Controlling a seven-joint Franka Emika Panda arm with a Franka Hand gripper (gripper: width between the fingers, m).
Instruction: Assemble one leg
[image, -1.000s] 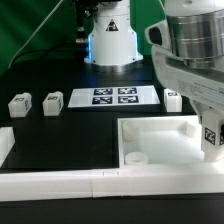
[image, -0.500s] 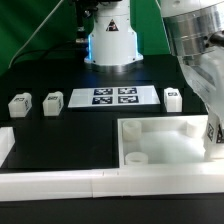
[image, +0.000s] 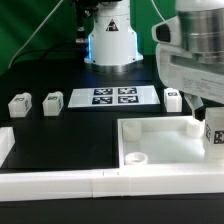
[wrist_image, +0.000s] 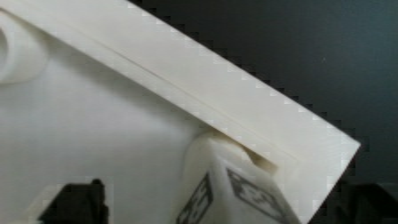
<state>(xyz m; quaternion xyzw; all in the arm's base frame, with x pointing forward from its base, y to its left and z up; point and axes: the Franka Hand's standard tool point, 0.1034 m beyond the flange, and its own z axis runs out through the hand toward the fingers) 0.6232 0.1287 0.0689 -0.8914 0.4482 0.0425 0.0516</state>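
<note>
One leg (image: 214, 136), a stubby white block with a tag, stands in the corner of the large white tray-like panel (image: 160, 128) at the exterior view's right. In the wrist view the leg (wrist_image: 235, 185) stands against the panel's wall (wrist_image: 196, 90). My gripper (image: 212, 124) hangs straight over this leg. The wrist view shows my gripper (wrist_image: 231, 208) astride it, jaws open, with a clear gap between the left dark finger (wrist_image: 77, 205) and the leg. Three other legs lie on the table: two at the left (image: 19, 103) (image: 52, 102) and one by the gripper (image: 172, 98).
The marker board (image: 115, 96) lies at the back middle. The arm's white base (image: 110, 40) stands behind it. A white rail (image: 60, 182) runs along the front edge, with a white block (image: 4, 145) at the far left.
My gripper has turned about its own axis and shifted slightly over the panel's corner. The leg under it has stayed in about the same place.
</note>
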